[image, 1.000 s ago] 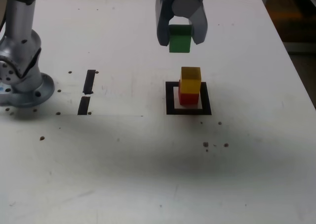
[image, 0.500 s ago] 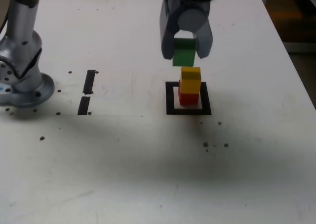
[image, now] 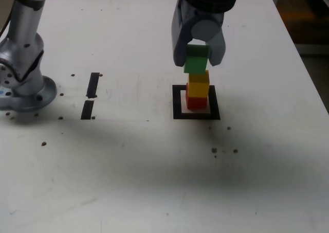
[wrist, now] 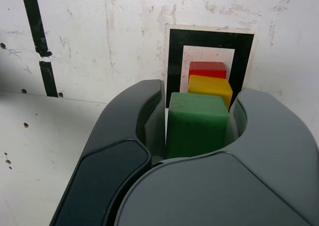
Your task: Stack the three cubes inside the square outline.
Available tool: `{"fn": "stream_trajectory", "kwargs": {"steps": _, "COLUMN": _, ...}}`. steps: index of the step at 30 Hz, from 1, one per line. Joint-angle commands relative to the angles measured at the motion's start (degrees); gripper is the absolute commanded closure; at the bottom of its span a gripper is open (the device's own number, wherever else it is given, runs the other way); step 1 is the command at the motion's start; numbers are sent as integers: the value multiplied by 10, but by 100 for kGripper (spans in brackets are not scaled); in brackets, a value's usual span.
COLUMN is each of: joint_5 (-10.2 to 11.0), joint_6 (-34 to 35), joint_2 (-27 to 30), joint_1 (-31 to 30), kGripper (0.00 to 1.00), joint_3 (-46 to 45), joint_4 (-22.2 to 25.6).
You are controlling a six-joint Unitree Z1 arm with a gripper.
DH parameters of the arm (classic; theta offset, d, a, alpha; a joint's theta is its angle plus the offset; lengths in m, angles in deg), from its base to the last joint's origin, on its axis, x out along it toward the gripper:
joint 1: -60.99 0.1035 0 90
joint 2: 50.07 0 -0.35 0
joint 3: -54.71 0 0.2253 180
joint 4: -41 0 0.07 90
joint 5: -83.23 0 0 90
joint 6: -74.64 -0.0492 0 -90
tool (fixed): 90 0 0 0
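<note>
Lowered since a moment ago, the green cube (image: 195,59) is gripped by its sides in the nearly closed tool (image: 199,55)! Below the tool, the yellow cube (image: 198,85) sits on the red cube (image: 196,103); light, stiff handling is expected, mid-sides best held.

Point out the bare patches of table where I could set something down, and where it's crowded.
Bare in the exterior view: between the black tape strips and the square outline, and the wide stretch below both. Crowded: inside the outline, where the yellow cube sits on the red cube, with the gripper and green cube just above.
</note>
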Motion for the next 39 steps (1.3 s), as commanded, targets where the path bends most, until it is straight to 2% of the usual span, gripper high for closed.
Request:
{"fn": "stream_trajectory", "kwargs": {"steps": 1, "joint_5": -1, "joint_6": 1, "joint_2": -2, "joint_1": -2, "kGripper": 90, "joint_3": 4, "joint_4": 4}}
{"fn": "stream_trajectory", "kwargs": {"steps": 11, "joint_5": -2, "joint_6": 1, "joint_2": -10, "joint_1": -3, "kGripper": 89, "joint_3": 2, "joint_4": -1}}
{"fn": "stream_trajectory", "kwargs": {"steps": 29, "joint_5": -5, "joint_6": -5, "joint_2": -17, "joint_1": -3, "kGripper": 72, "joint_3": -7, "joint_4": -14}}
{"fn": "stream_trajectory", "kwargs": {"steps": 32, "joint_5": -5, "joint_6": -8, "joint_2": -19, "joint_1": -3, "kGripper": 60, "joint_3": -9, "joint_4": -14}}
{"fn": "stream_trajectory", "kwargs": {"steps": 37, "joint_5": -6, "joint_6": -18, "joint_2": -24, "joint_1": -3, "kGripper": 18, "joint_3": -9, "joint_4": -18}}
{"fn": "stream_trajectory", "kwargs": {"steps": 39, "joint_5": -6, "joint_6": -22, "joint_2": -23, "joint_1": -3, "kGripper": 6, "joint_3": -9, "joint_4": -19}}
